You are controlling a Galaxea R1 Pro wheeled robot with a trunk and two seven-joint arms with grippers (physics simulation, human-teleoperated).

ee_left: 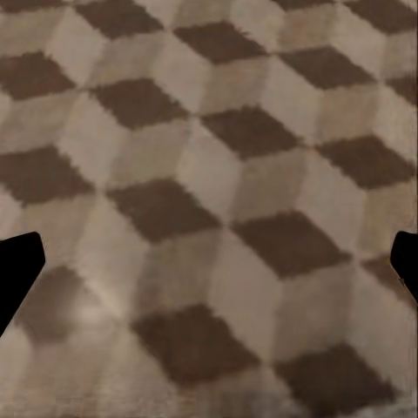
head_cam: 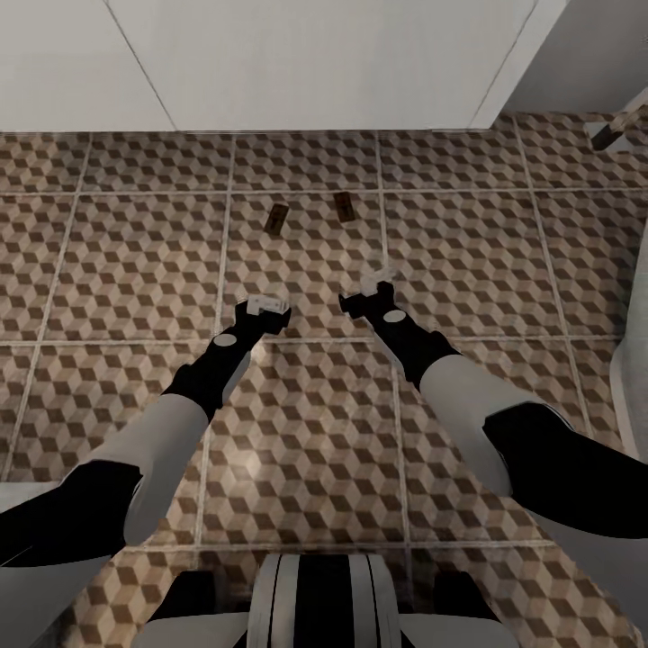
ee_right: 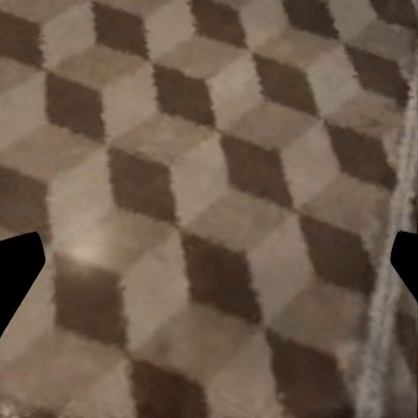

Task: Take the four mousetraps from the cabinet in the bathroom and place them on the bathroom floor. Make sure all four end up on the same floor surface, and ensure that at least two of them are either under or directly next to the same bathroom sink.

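While the head camera looked steeply down over both arms, the bathroom floor (head_cam: 135, 270) of cube-patterned tiles spread beneath them, and two mousetraps lay flat on it ahead of the grippers: one mousetrap (head_cam: 277, 219) tilted on the tile in front of the left arm, the other mousetrap (head_cam: 343, 206) just beside it toward the right, the two near each other but apart, both short of a plain white surface (head_cam: 315, 63) that ran across the far edge of the floor. The left gripper (head_cam: 262, 307) and the right gripper (head_cam: 369, 294) pointed down at bare tile, near each other, with nothing seen between their fingers. A white curved form (head_cam: 633, 342) stood at the right edge. In the left wrist view the two dark fingertips (ee_left: 17, 274) sat at opposite edges with only patterned tile between them, so that gripper stood spread wide and empty. In the right wrist view the fingertips (ee_right: 17, 279) sat likewise far apart and empty over the tile, with a pale grout line (ee_right: 387, 287) running beside one of them.
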